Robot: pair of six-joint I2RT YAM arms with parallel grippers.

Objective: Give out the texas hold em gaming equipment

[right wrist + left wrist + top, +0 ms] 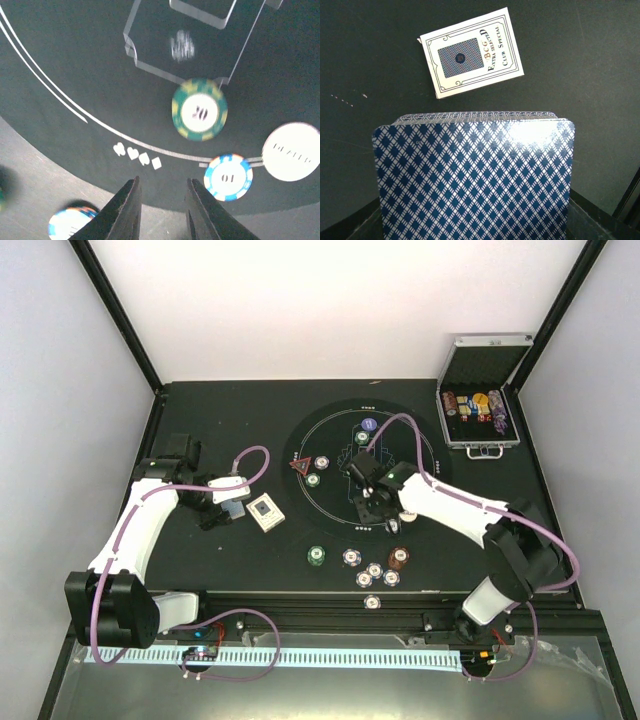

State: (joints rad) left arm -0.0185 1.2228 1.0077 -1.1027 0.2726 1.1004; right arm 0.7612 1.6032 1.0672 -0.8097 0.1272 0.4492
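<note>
My left gripper [226, 502] is shut on a deck of blue-diamond-backed playing cards [475, 175], which fills the lower left wrist view and hides the jaws. The cream card box [471, 51] lies on the table just beyond it. My right gripper [162, 200] hovers open over the round mat's near edge with nothing between its fingers. Ahead of it lie a green chip [199, 109], a blue-white chip [228, 177] and the white dealer button [291, 152]. A red triangular marker [298, 467] and two chips [323, 462] sit at the mat's left.
Several loose chips [374, 569] lie near the table's front edge, with a green one [317, 555] to their left. The open silver case [482, 405] with chip rolls stands at the back right. White lines are printed on the mat beyond the green chip.
</note>
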